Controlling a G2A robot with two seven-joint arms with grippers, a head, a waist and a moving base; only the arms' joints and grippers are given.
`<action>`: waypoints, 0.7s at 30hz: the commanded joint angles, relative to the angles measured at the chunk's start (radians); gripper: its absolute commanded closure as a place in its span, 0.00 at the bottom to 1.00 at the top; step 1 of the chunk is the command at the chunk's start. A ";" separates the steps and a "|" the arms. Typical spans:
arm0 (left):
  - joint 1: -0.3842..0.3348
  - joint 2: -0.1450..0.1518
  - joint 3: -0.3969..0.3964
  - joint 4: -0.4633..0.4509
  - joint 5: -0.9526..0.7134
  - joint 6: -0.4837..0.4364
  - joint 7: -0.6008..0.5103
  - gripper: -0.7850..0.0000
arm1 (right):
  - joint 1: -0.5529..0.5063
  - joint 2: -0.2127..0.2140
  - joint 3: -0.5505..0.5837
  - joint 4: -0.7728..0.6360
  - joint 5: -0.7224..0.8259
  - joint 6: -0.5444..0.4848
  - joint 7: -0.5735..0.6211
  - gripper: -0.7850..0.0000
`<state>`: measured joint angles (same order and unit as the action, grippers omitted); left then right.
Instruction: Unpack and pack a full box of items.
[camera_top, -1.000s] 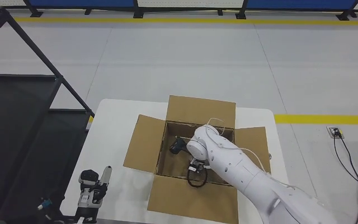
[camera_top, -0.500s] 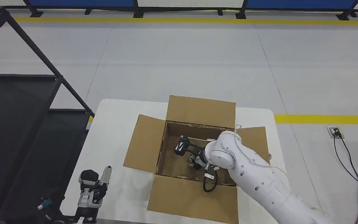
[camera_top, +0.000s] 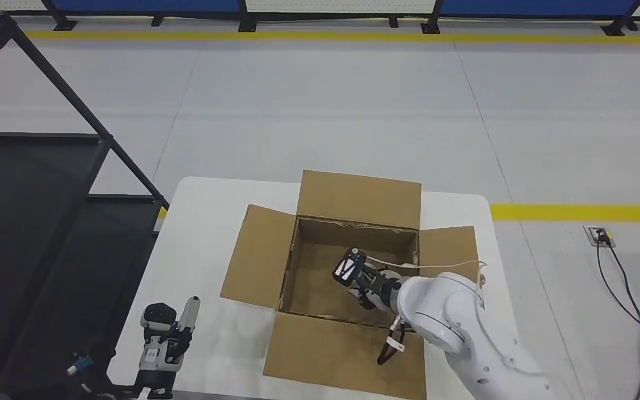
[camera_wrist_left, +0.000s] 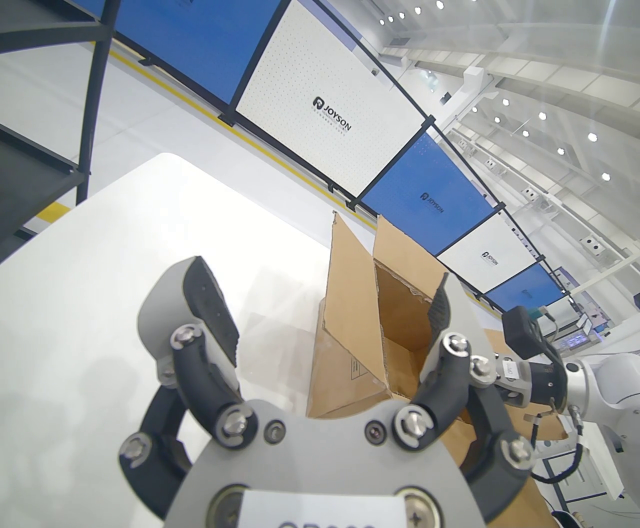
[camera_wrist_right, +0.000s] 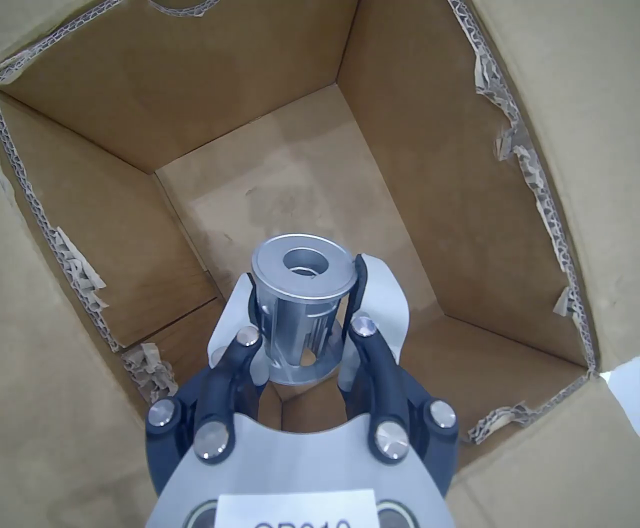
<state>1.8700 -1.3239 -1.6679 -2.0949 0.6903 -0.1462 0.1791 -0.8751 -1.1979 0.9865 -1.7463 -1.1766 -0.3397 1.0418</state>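
Right gripper (camera_wrist_right: 306, 292) clamps a flanged metal spool (camera_wrist_right: 292, 312) over the box (camera_wrist_right: 415, 165). Looks rigid, heavy, slick; you want the waist under its flange. Left gripper (camera_wrist_left: 322, 295) spread, idle.

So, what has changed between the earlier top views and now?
The right arm drew back over the open brown cardboard box, toward its near right corner in the top view. The right gripper is shut on a silver flanged metal cylinder; the earlier views do not show when it took hold. The box and the open left gripper at the near left corner of the white table stayed put.
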 joint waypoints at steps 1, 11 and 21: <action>0.000 0.000 0.000 0.000 0.000 0.000 0.000 0.00 | -0.004 0.000 -0.005 0.007 0.004 -0.004 -0.002 1.00; 0.000 0.000 0.000 0.000 0.000 0.000 0.000 0.00 | -0.316 0.061 0.389 -0.192 0.134 -0.271 -0.572 1.00; 0.000 0.000 0.000 0.000 0.000 0.000 0.000 0.00 | -0.726 0.100 0.926 -0.084 0.294 -0.624 -1.090 1.00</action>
<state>1.8700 -1.3239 -1.6679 -2.0949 0.6903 -0.1462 0.1791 -1.5838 -1.1003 1.8590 -1.8863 -0.9143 -0.9166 -0.0035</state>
